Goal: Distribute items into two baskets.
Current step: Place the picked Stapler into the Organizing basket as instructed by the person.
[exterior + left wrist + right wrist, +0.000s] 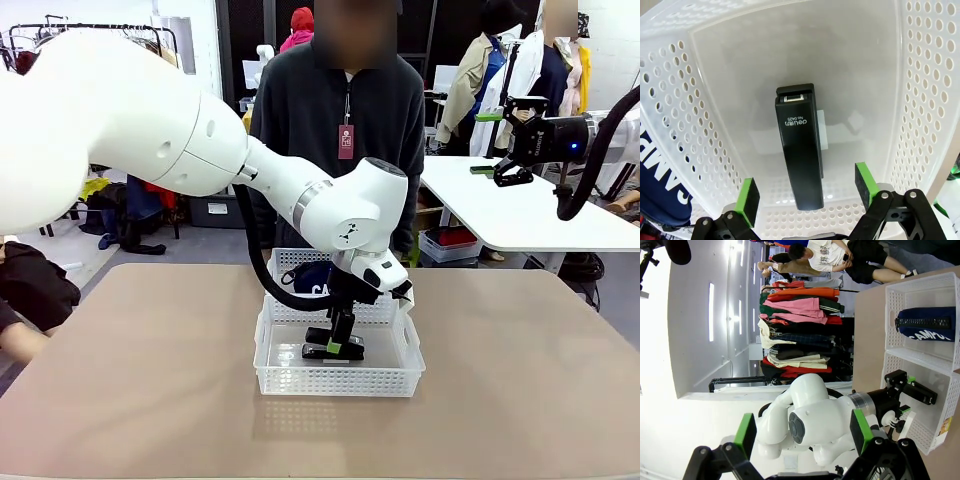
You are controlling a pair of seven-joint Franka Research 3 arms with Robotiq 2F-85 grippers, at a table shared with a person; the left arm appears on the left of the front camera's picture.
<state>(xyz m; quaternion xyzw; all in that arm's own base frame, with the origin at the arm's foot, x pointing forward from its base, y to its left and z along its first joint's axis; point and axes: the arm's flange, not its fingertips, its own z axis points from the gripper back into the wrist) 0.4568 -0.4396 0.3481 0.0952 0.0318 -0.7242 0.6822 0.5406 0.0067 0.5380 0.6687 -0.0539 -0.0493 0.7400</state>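
Centre of the front view: the left gripper [334, 348] is down inside the near basket [338, 380], its jaws spread and released, straddling the black stapler [333, 350] that lies flat on the basket floor. From the left wrist view, the stapler [801, 149] runs lengthwise up the middle of the frame, hinge end toward the top, with the two green pads [748, 199] standing clear on either side at the bottom — daylight between pad and stapler on both sides, no contact. A small white label [823, 131] peeks out beside the stapler on the basket bottom.

Just behind, touching the near one, sits the far basket [290, 260], and the navy pouch [312, 277] rests in it; the right wrist view catches that pouch [927, 325] at upper right with its white lettering sideways.

Upper right of the front view, the right gripper [510, 174] hangs high, well away from the table [520, 380], jaws wide and carrying nothing. A person in a dark top [338, 110] stands at the far side.
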